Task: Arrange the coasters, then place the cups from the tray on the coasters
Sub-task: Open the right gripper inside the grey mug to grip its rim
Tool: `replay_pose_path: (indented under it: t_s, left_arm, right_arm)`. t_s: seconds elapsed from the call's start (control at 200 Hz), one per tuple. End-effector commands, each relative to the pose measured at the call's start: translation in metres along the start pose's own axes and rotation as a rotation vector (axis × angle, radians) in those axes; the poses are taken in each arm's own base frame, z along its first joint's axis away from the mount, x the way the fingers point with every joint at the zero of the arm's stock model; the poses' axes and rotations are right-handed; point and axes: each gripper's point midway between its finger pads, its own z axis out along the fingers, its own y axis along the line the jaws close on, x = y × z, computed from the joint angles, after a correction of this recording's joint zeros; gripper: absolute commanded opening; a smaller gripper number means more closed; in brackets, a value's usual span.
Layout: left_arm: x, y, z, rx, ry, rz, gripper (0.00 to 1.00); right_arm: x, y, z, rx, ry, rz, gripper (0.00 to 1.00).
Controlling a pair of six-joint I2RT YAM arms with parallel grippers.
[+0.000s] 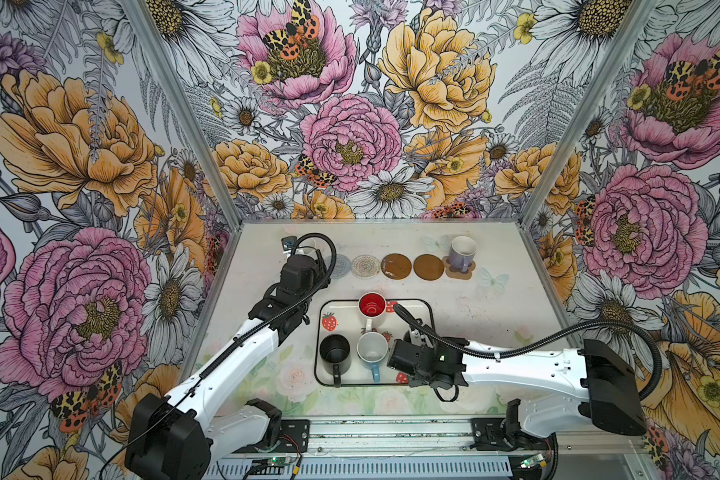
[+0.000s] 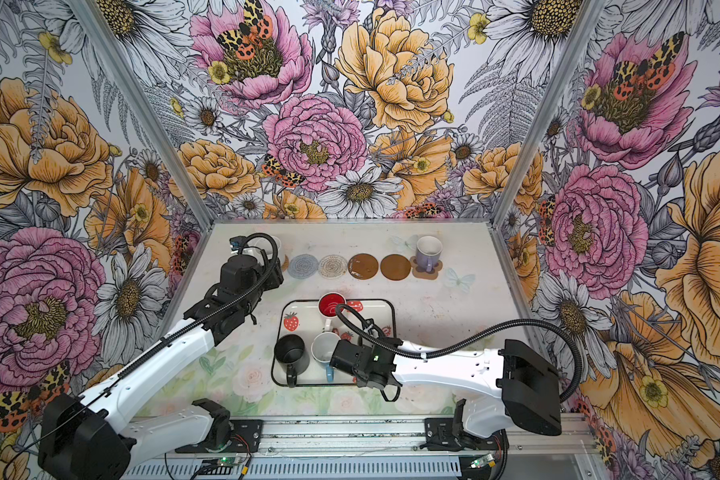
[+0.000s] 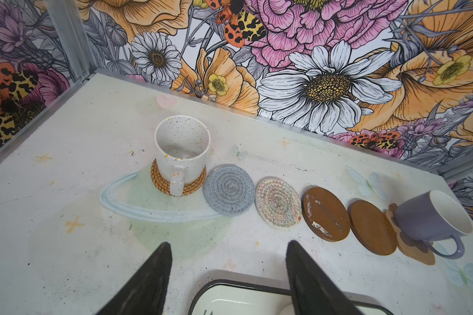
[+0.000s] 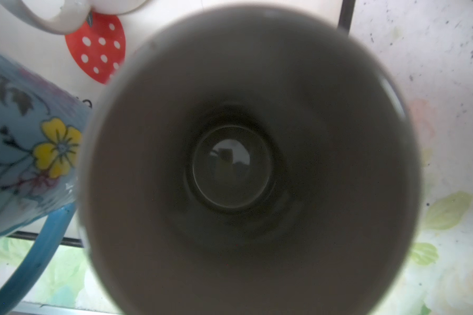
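Currently: six coasters (image 1: 395, 266) in one row along the far side of the table (image 3: 66, 177), edge to edge. White speckled mug (image 3: 182, 152) upright on the rattan coaster (image 3: 159, 182) at the left end; lavender mug (image 3: 432, 215) on the paw coaster (image 3: 415, 251) at the right end. Between them, bare: blue-grey coaster (image 3: 228, 189), pale beaded coaster (image 3: 277, 197), scuffed brown disc (image 3: 325, 214), plain brown disc (image 3: 373, 227). Left pincer (image 3: 227, 272) hangs over the table between row and tray (image 3: 243, 282), fingers wide apart, holding nothing. Tray carries red-lined mug (image 1: 372, 304), black mug (image 1: 334, 353), light blue mug (image 1: 373, 353), and grey mug (image 4: 230, 163) at its near right corner. Right pincer (image 1: 422, 361) directly above the grey mug; fingers hidden, so cannot tell its opening or whether it grips.
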Motion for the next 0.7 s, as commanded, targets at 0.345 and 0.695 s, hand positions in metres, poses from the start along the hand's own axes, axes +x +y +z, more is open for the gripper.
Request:
replay_pose_path:
  t_s: [0.345,0.695]
  left_arm:
    - [-0.003,0.002,-0.002,0.013,-0.013,-0.019,0.68]
    - [-0.004,0.005,-0.002,0.008,-0.016,-0.024,0.68]
  right_arm:
    - [-0.008,0.000,0.010,-0.008,-0.005,0.021,0.50]
    - [-0.013,0.000,0.017,-0.015,0.020,0.009,0.33]
